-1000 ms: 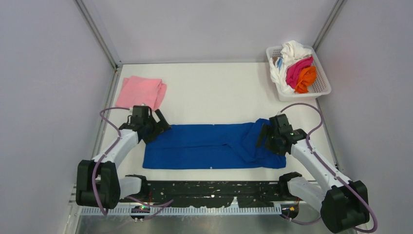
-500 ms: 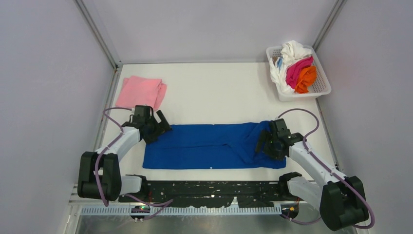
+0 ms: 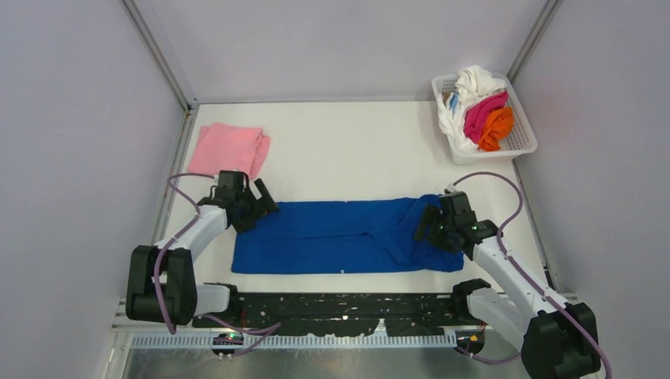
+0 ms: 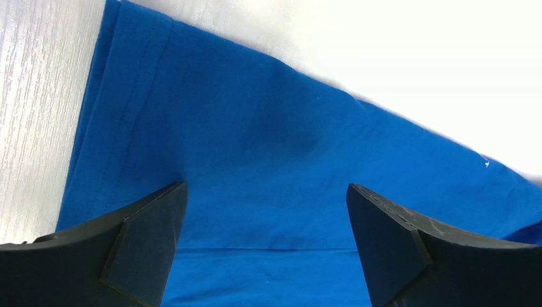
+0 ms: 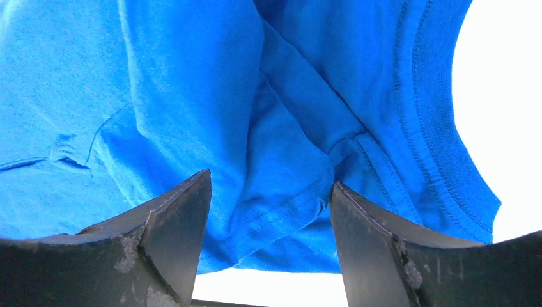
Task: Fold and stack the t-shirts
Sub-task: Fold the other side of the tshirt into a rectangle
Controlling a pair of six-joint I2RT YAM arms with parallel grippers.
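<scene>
Two pincers here, one at each end of the royal blue t-shirt (image 3: pixel 340 237), which lies as a long folded strip across the near part of the worktop (image 3: pixel 348 150). The left pincer (image 4: pixel 265 217) is spread wide over the hem end, gripping nothing. The right pincer (image 5: pixel 268 211) has its fingers apart around a bunched fold by the collar, not clamped on it. The pink t-shirt (image 3: pixel 231 148) sits folded far left, and a pile of tees (image 3: pixel 486 114) is in the mesh basket (image 3: pixel 498 155) far right.

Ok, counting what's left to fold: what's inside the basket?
White cloth, magenta cloth and orange cloth piled in the basket, with a bit of blue showing at its left. How many shirts, and anything beneath the pile, is hidden.
</scene>
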